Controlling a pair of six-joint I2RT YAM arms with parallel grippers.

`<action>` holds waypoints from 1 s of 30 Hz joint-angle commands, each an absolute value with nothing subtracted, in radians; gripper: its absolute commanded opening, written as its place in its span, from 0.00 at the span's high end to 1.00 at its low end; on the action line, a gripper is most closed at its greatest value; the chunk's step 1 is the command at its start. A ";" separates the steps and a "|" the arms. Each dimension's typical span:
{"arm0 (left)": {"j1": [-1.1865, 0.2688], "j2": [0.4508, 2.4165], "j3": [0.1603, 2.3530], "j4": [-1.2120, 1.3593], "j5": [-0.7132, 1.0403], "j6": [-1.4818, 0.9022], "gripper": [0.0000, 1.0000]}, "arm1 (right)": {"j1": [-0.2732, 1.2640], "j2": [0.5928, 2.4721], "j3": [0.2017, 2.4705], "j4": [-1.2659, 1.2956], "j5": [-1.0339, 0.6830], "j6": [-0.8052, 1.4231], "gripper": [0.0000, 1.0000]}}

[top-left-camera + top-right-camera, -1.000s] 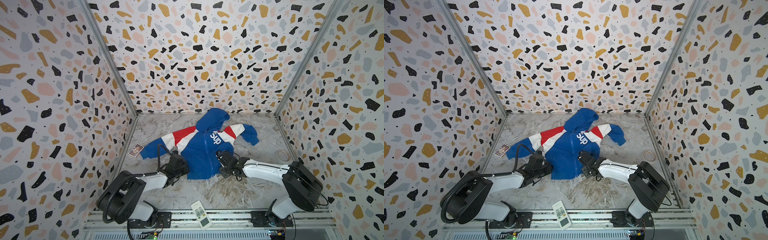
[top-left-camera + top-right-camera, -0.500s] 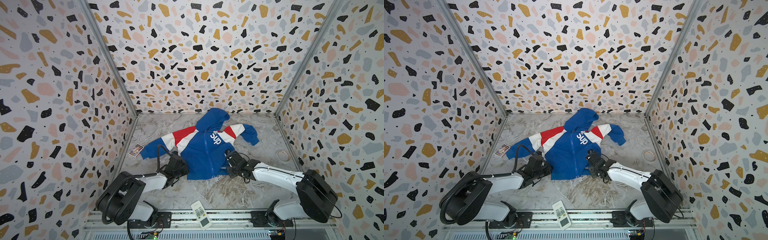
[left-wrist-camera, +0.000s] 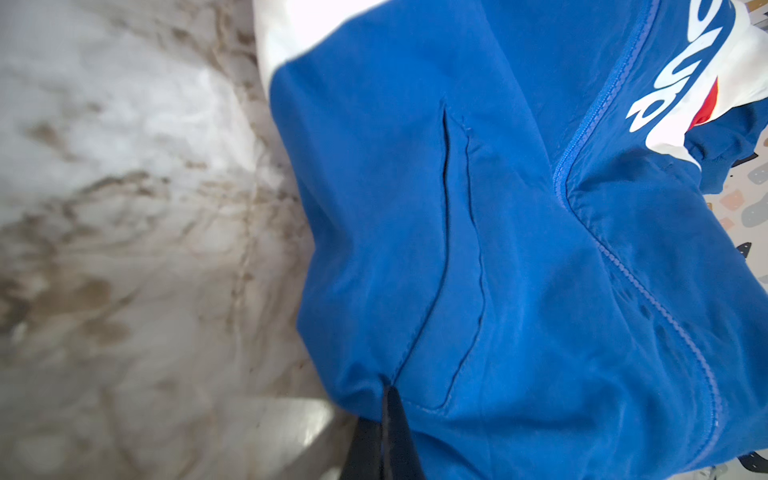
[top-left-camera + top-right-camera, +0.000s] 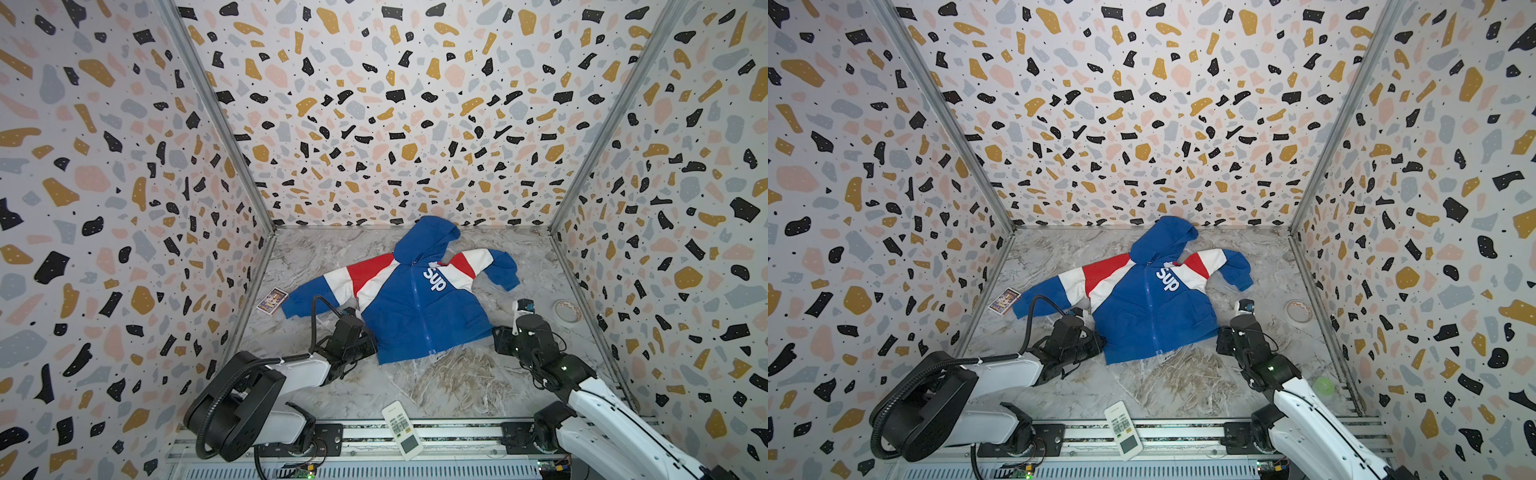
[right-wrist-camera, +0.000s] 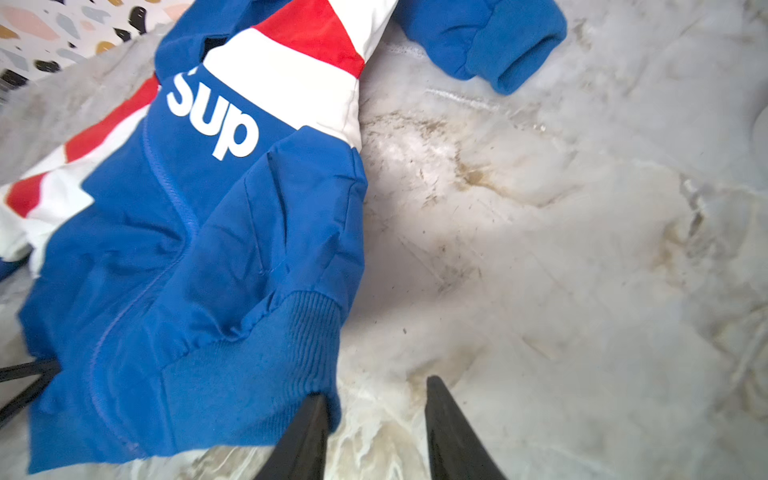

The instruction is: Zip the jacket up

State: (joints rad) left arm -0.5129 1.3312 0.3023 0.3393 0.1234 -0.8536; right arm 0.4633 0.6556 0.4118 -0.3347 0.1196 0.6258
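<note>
Your left jaws are clamped shut on the near left corner of the ribbed hem (image 5: 249,374) of the jacket (image 4: 415,316). Your right jaws stand partly open and empty, with one finger (image 5: 307,432) right at the hem's right corner. From there the jacket lies to the left on the counter (image 4: 457,382). Its zipper (image 4: 420,309) runs away from you toward the hood (image 4: 424,241) and looks closed already.

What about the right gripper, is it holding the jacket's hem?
No, in the right wrist view the right gripper stands open over the table beside the jacket, nothing between its jaws.
</note>
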 commanded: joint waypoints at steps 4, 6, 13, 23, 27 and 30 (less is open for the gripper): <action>-0.514 1.220 0.246 0.200 0.158 -0.840 1.00 | 0.459 0.542 0.537 -0.439 0.062 0.653 0.73; -0.515 1.159 0.231 0.131 0.155 -0.825 1.00 | 0.457 0.582 0.620 -0.458 0.077 0.618 0.75; -0.516 0.876 0.202 -0.162 0.134 -0.776 1.00 | 0.380 0.939 0.867 -0.313 0.015 0.411 0.57; -0.515 0.704 0.367 -0.236 0.023 -0.788 0.44 | 0.252 1.657 1.290 -0.152 -0.288 0.359 0.66; -0.516 0.859 0.504 -0.192 -0.024 -0.716 0.36 | 0.256 1.826 1.354 -0.137 -0.294 0.368 0.72; -0.515 0.991 0.599 -0.176 -0.086 -0.666 0.33 | 0.258 1.874 1.341 -0.136 -0.277 0.362 0.73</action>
State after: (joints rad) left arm -0.5129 0.9142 0.5369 -0.2119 -0.0086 -0.7406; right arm 0.2523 1.8801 1.3258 -0.1360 -0.2638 0.3782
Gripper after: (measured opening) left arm 0.663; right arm 0.277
